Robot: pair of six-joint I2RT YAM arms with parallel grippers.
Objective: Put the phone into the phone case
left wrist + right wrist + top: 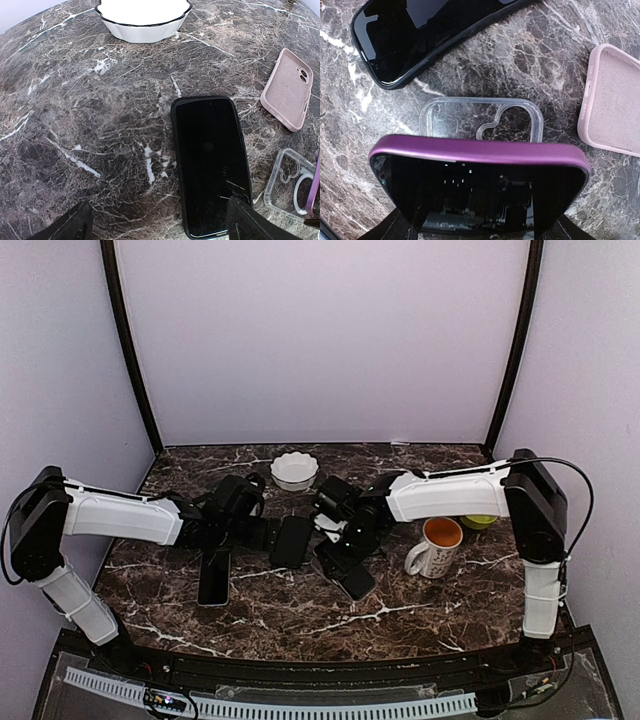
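Observation:
My right gripper [480,231] is shut on a purple-edged phone [479,151] with a dark screen and holds it tilted just above a clear phone case [481,116] that lies on the marble table. In the top view this gripper [345,543] is at the table's middle with the phone [352,578] under it. My left gripper [157,226] is open and empty. Its right finger [250,222] overlaps the near corner of a black phone [210,160] that lies flat. A pink case [287,90] lies open side up beyond the clear case [292,182].
A white bowl [294,470] stands at the back centre. A white mug [437,543] with orange inside stands right of my right gripper, with a yellow-green object [478,521] behind it. Another black phone [214,577] lies front left.

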